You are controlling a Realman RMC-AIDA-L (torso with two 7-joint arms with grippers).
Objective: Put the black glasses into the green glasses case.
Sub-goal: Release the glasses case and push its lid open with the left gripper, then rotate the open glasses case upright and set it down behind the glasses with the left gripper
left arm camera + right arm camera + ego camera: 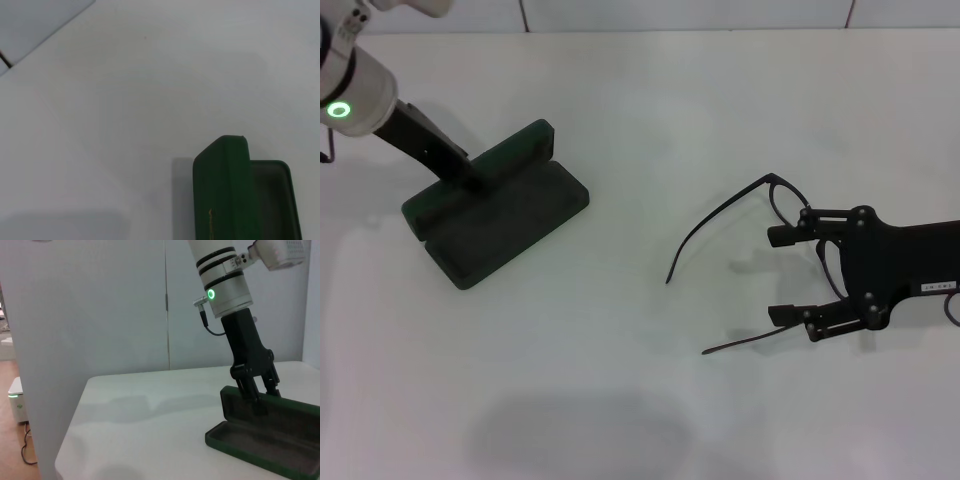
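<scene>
Though the right hand (782, 275) covers them, black glasses (735, 215) show — partly.

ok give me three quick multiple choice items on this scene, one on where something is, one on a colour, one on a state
1. Where are the black glasses?
A. inside the case
B. on the table by the right gripper
C. under the left gripper

2. What colour is the green glasses case lining?
A. red
B. white
C. dark grey

3. The case is
A. open
B. shut
C. upside down

Answers: 1 B, the frames lie on the table between the open fingers. 2 C, the tray shows grey felt. 3 A, the lid stands up at the left gripper.
</scene>
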